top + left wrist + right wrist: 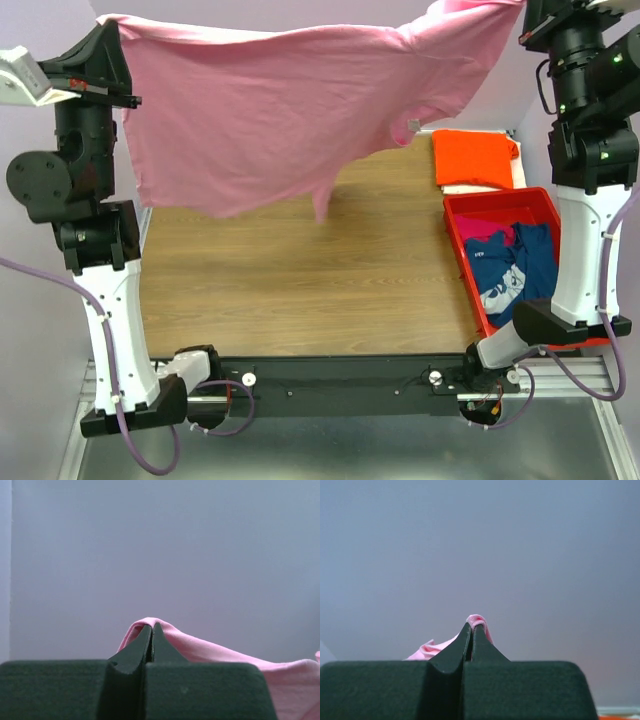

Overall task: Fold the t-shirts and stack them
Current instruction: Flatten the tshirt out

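Two pinched edges hold the light pink t-shirt (270, 110) spread in the air over the 12 o'clock side of the wooden table (300, 290). The left gripper (151, 627) at 10 o'clock and the right gripper (471, 627) at 1 o'clock are each clamped on its fabric. Step judged in hand: spreading before lay-down. The next move likely calls for lowering both arms evenly. A folded orange t-shirt (475, 158) lies at 2 o'clock.

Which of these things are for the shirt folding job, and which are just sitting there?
For the job: pink t-shirt, pinched by the left end effector and right end effector; orange t-shirt; navy t-shirt; magenta t-shirt.
Just there: red bin; wooden table.
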`<action>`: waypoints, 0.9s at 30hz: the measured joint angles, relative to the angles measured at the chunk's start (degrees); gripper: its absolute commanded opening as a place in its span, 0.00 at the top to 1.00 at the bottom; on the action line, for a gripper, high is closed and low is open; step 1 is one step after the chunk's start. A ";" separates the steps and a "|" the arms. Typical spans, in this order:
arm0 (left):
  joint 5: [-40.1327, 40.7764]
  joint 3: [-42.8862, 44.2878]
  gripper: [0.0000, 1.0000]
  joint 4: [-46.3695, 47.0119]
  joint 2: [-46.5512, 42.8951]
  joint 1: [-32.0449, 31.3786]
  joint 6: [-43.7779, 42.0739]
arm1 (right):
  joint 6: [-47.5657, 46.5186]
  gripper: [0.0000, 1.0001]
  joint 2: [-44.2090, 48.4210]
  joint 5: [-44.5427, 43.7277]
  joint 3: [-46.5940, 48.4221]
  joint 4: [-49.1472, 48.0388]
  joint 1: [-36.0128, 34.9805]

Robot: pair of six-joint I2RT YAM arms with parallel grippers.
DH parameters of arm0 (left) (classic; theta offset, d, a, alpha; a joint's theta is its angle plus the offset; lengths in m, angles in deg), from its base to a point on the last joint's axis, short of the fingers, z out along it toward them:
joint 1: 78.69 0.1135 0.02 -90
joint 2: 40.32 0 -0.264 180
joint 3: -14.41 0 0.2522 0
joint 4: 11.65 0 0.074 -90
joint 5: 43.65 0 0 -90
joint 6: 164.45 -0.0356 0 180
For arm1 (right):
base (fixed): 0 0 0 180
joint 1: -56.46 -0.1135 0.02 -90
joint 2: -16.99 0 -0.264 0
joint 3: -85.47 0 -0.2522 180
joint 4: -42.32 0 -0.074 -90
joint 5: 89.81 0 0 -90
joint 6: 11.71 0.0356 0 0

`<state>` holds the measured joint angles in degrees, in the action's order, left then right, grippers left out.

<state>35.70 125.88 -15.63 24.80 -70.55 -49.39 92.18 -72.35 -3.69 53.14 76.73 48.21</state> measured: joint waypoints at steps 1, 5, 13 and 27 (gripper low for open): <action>0.44 -0.04 1.00 0.22 -0.70 0.00 -0.24 | -0.26 1.00 -0.07 -0.04 0.57 -0.94 0.00; 0.70 -0.07 1.00 1.38 -0.17 0.00 -0.24 | -0.83 1.00 -1.97 -0.07 2.95 -4.26 0.00; -6.88 -0.04 1.00 0.98 14.97 -0.02 4.76 | -0.76 1.00 -14.75 -0.24 5.90 -7.50 0.00; -13.68 -3.45 1.00 -3.02 21.40 -0.02 8.39 | -0.42 1.00 -17.79 -0.26 5.18 -4.81 0.00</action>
<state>22.02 122.43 -18.65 46.20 -70.57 -41.00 91.76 -90.14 -3.95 58.32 71.92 48.21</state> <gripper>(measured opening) 0.008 0.010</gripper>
